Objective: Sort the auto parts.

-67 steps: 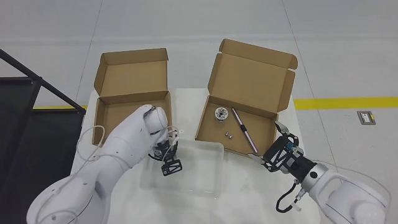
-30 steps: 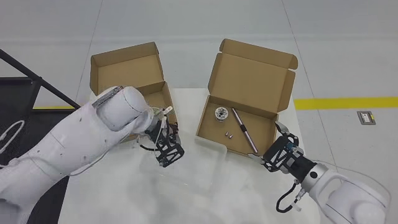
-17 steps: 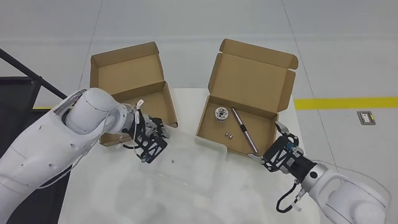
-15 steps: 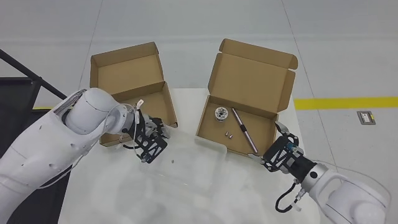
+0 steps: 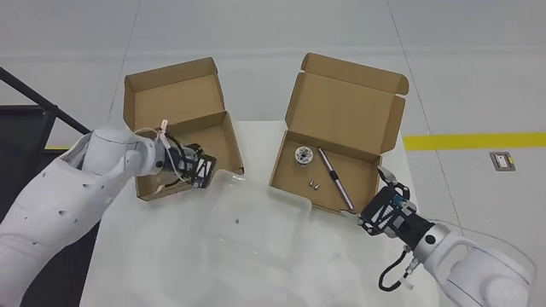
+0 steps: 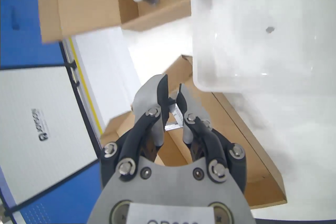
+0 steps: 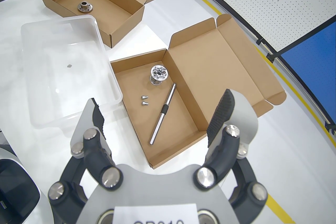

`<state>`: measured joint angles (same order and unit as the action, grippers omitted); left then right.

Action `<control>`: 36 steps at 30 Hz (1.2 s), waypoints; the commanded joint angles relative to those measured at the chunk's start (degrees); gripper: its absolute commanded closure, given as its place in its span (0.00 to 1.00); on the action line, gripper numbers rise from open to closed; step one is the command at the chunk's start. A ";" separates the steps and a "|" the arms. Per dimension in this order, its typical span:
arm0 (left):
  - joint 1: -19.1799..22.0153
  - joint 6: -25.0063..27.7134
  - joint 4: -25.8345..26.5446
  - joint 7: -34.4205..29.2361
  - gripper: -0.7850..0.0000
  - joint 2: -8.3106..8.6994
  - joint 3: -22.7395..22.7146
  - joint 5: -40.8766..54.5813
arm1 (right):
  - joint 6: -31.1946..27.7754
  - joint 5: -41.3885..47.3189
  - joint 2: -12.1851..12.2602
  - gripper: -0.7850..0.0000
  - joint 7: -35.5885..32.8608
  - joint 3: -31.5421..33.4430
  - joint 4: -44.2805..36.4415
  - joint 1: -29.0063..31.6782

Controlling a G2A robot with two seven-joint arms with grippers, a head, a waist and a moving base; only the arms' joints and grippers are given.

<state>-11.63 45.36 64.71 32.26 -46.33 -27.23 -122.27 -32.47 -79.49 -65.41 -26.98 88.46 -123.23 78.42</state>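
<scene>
One clear tray lies between the clenched left hand and released right hand.

White table bears a left cardboard box, right cardboard box (both open), clear bin between.

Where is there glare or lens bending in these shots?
Right wrist view: the yellow floor line bows, so the lens bends straight edges. Left wrist view: small glints on the clear bin wall. Top view: even light, the floor stripe is straight.
</scene>
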 commanded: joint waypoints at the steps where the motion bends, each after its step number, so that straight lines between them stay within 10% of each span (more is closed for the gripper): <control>1: 0.17 0.00 -4.06 -0.55 1.00 -1.23 0.53 1.33 | 0.00 0.00 0.00 0.00 0.00 0.00 0.00 0.00; 24: 4.36 -8.94 -37.07 -3.22 1.00 -20.01 8.28 -2.66 | 0.00 0.00 0.00 0.00 0.00 0.00 0.00 0.00; 36: 5.54 -11.73 -45.06 -0.42 0.61 -23.90 7.79 -3.85 | 0.00 0.00 0.00 0.00 0.00 0.00 0.00 0.00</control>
<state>-6.19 33.83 20.04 31.62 -70.11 -19.40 -125.96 -32.47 -79.49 -65.41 -26.98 88.46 -123.23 78.42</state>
